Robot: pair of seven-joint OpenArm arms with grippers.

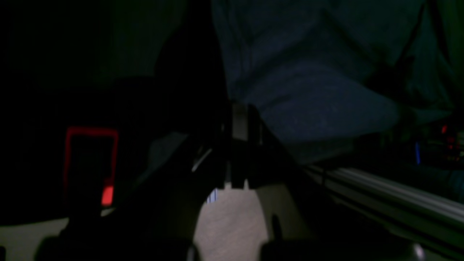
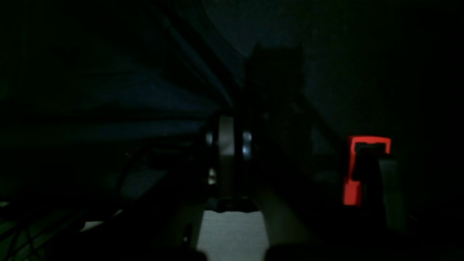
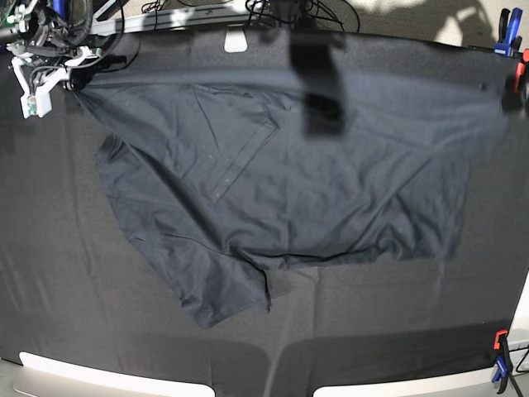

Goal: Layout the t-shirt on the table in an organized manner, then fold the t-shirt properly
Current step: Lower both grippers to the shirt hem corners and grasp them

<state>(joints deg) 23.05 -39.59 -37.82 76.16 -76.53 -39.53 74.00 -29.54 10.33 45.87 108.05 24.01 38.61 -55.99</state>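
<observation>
The table [image 3: 74, 322] fills the base view, black cloth creased all over, pale rim showing along the near edge. Spread across its middle and far half is the t-shirt [image 3: 281, 190], charcoal with a bluish cast, its top edge pulled into a taut line running from the far left corner to the far right. Below that line the fabric sags and fans out, with one sleeve or corner trailing down toward the near side and a fold line angling through the upper left part.

At the far left corner sits the right gripper [image 3: 73, 83], white parts and cables bunched around it, right at the shirt's corner; it looks clamped on the cloth there. The left gripper [image 1: 239, 127] is cut off at the right edge of the base view; in its own dim wrist view the jaws meet right where blue-grey fabric comes in, apparently pinching the shirt.

The right wrist view is almost black: shirt folds, jaws close together.

Smallest bits: a clamp [image 3: 499, 362] at the near right corner, another clamp [image 3: 506, 33] far right.
</observation>
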